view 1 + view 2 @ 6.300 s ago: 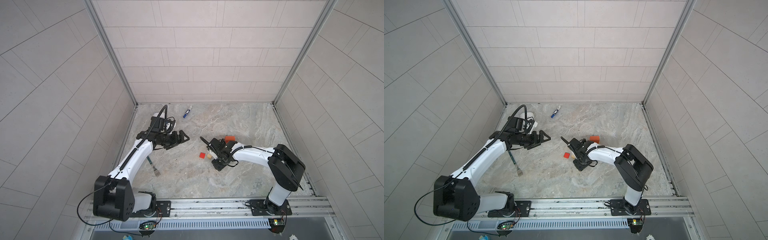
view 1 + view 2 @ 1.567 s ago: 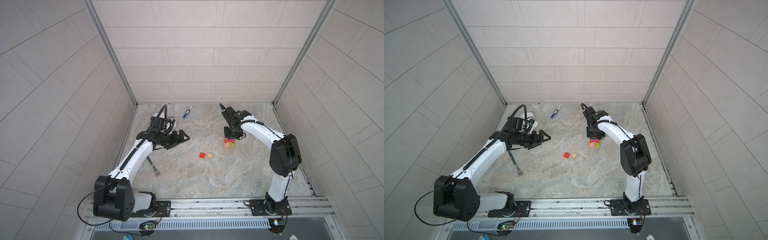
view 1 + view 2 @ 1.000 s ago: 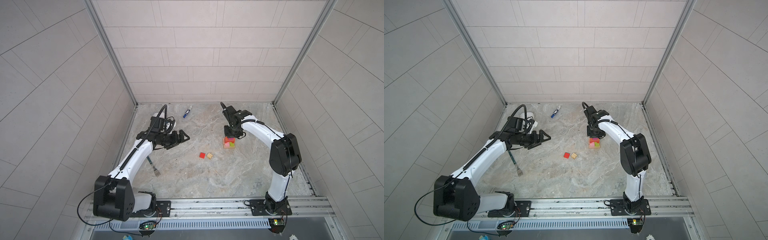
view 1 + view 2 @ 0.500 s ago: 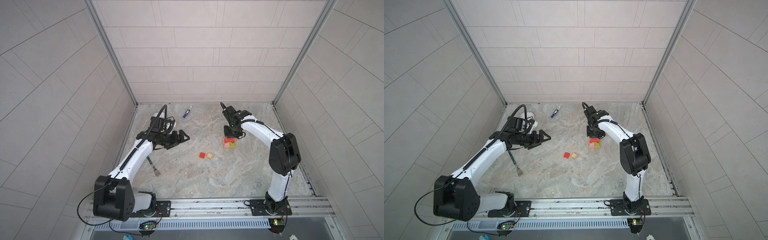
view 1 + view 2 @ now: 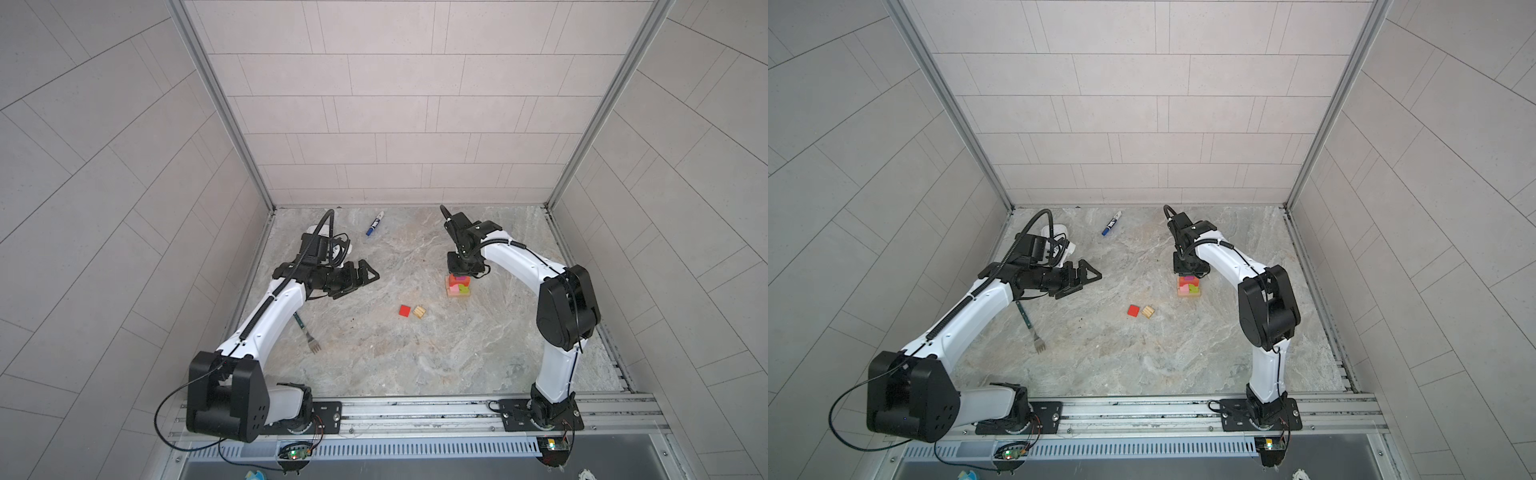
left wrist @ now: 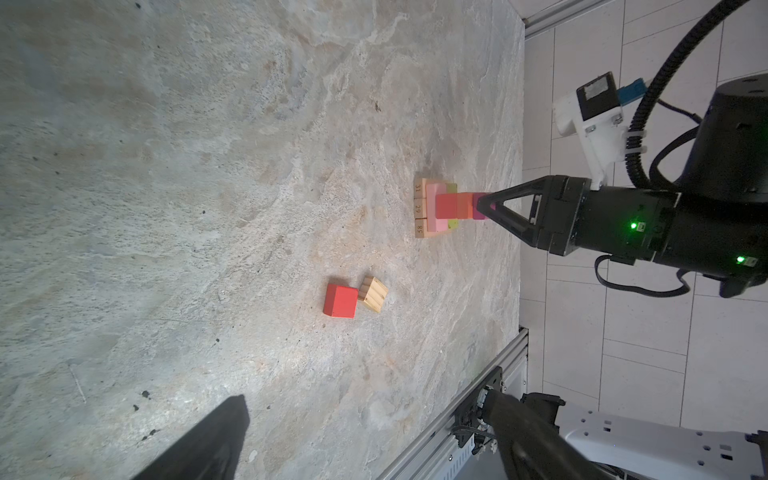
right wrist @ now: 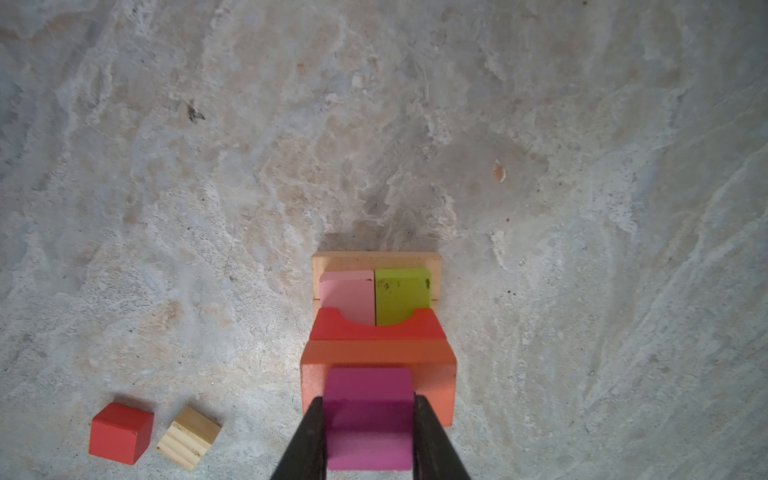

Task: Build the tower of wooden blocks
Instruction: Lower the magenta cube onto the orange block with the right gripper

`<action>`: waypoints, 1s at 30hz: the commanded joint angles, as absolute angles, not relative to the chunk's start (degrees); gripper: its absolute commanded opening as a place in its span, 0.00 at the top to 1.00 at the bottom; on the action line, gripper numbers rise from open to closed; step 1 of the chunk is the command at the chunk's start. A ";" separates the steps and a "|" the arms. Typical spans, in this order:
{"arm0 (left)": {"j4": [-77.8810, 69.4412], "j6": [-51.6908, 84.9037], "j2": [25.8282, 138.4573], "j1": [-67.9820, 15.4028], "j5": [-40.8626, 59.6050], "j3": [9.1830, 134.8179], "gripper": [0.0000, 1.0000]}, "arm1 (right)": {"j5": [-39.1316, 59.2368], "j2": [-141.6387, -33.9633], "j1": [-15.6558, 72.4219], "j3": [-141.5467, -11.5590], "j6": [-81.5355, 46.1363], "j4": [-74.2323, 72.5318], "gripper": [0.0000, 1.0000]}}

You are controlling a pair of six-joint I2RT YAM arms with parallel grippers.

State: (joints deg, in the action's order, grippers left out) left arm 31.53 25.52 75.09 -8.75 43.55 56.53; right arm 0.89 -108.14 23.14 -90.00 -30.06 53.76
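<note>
Left gripper (image 5: 360,283) hangs at left, jaws spread wide and empty; red cube (image 5: 404,310) and tan cube (image 5: 419,312) loose side by side, centre; tower (image 5: 458,290) right of them, right gripper (image 7: 369,400) clamped on magenta cube (image 7: 368,432) over its orange bar (image 7: 436,374).

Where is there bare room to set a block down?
Open marble lies between the fork, the red cube and the front rail, and between the marker and the tower. Crowded: right end effector at the tower.
</note>
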 commanded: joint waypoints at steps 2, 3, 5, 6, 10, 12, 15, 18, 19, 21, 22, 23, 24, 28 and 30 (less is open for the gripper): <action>31.33 25.32 74.18 -8.42 43.78 55.81 0.01 | 0.00 -108.37 22.70 -89.38 -30.50 54.10 0.69; 31.36 25.31 74.20 -8.40 43.77 55.81 0.01 | 0.00 -108.29 22.68 -89.38 -30.50 54.14 0.69; 31.38 25.32 74.17 -8.38 43.86 55.81 0.01 | -0.08 -108.20 22.61 -89.38 -30.50 54.23 0.69; 31.30 25.31 74.18 -8.37 43.78 55.83 0.01 | -0.09 -108.21 22.52 -89.37 -30.53 54.17 0.69; 31.31 25.33 74.23 -8.39 43.77 55.82 0.02 | 0.09 -108.36 22.50 -89.30 -30.53 54.06 0.69; 31.33 25.31 74.27 -8.36 43.84 55.81 0.01 | 0.18 -108.50 22.50 -89.21 -30.51 54.05 0.69; 31.29 25.31 74.22 -8.38 43.83 55.81 0.01 | 0.25 -108.46 22.50 -89.21 -30.50 54.06 0.68; 31.29 25.40 74.29 -8.36 43.88 55.81 0.01 | 0.35 -108.49 22.50 -89.12 -30.41 54.05 0.67; 31.29 25.43 74.31 -8.42 43.87 55.82 0.01 | 0.36 -108.57 22.50 -89.12 -30.32 54.05 0.66; 31.29 25.44 74.35 -8.35 43.90 55.90 0.01 | 0.45 -108.49 22.51 -89.12 -30.33 54.14 0.66; 31.29 25.35 74.31 -8.37 43.86 55.90 0.01 | 0.44 -108.37 22.51 -89.12 -30.32 54.22 0.65; 31.25 25.40 74.36 -8.36 43.86 55.90 0.01 | 0.44 -108.37 22.50 -89.12 -30.32 54.15 0.65; 31.29 25.40 74.37 -8.37 43.87 55.90 0.01 | 0.44 -108.33 22.50 -89.12 -30.32 54.16 0.65; 31.29 25.39 74.52 -8.36 43.86 55.90 0.01 | 0.43 -108.20 22.50 -89.38 -30.32 54.33 0.64; 31.29 25.39 74.53 -8.37 43.92 55.90 0.01 | 0.53 -108.16 22.50 -89.47 -30.24 54.33 0.64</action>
